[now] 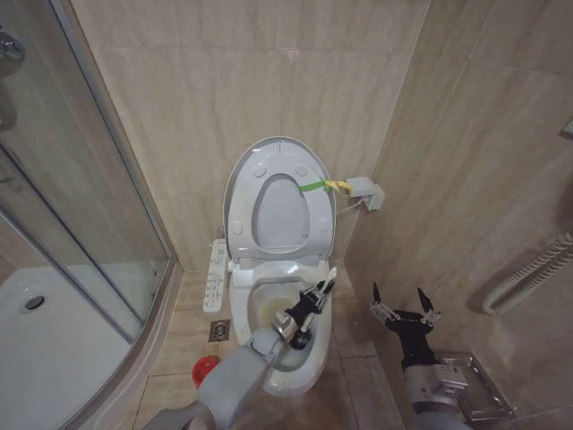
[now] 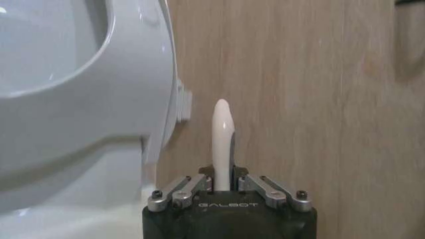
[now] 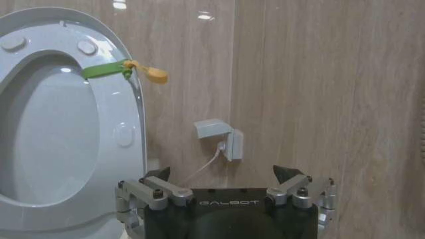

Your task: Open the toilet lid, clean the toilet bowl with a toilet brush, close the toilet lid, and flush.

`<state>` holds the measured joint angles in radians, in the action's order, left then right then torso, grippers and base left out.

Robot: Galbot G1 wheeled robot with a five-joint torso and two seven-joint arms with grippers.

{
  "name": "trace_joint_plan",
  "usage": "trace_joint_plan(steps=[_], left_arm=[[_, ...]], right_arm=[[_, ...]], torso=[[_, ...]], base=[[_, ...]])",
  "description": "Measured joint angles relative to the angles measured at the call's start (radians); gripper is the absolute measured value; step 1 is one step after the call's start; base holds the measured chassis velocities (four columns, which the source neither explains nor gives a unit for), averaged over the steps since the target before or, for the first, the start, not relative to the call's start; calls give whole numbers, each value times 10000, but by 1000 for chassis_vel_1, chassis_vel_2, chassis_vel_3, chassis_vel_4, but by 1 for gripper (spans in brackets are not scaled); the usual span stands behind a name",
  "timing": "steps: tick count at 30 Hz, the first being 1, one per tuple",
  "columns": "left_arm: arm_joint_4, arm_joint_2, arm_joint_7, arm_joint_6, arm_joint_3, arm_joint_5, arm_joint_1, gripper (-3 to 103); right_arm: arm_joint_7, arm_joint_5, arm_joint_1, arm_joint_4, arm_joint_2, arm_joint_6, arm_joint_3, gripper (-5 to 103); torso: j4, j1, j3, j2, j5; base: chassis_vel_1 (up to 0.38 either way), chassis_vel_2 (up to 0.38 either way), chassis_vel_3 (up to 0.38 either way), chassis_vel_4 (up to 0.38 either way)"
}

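The toilet lid (image 1: 279, 145) stands upright against the wall, a green-and-yellow strap (image 1: 324, 185) tied at its edge. Below it the toilet bowl (image 1: 261, 309) lies uncovered, with a brownish stain inside. My left gripper (image 1: 309, 303) hangs over the bowl's right rim, shut on the thin white handle of the toilet brush (image 1: 328, 277). The left wrist view shows that handle (image 2: 222, 139) sticking up between the closed fingers of the left gripper (image 2: 222, 175). The dark brush head is visible down in the bowl. My right gripper (image 1: 405, 309) hovers open to the right of the bowl, holding nothing, and faces the wall, with the lid (image 3: 126, 134) off to the left.
A red brush base (image 1: 206, 369) sits on the floor left of the bowl, near a floor drain (image 1: 219, 330). The button panel (image 1: 215, 273) runs along the bowl's left side. A glass shower with a white tray (image 1: 54, 349) is at the left, and a wall box (image 1: 365, 191) and a hose (image 1: 528, 273) at the right.
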<state>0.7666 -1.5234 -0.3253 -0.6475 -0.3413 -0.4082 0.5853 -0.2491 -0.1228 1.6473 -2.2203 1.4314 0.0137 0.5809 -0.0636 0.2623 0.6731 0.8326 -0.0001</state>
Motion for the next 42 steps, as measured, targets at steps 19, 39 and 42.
trace_joint_plan(steps=[19, 39, 42], left_arm=[[423, 68, -60, -238, 252, -71, -185, 17], [556, 526, 7, -297, 939, 243, 161, 17], [596, 318, 143, -470, 952, 280, 130, 17]], right_arm=[[0, 0, 0, 1, 1, 0, 0, 100], [0, 0, 0, 1, 0, 0, 0, 100], [0, 0, 0, 1, 0, 0, 0, 100]], torso=[[-3, 0, 0, 1, 0], [1, 0, 0, 1, 1], [-2, 0, 0, 1, 0]], base=[[0, 0, 0, 0], [0, 0, 0, 0], [0, 0, 0, 0]])
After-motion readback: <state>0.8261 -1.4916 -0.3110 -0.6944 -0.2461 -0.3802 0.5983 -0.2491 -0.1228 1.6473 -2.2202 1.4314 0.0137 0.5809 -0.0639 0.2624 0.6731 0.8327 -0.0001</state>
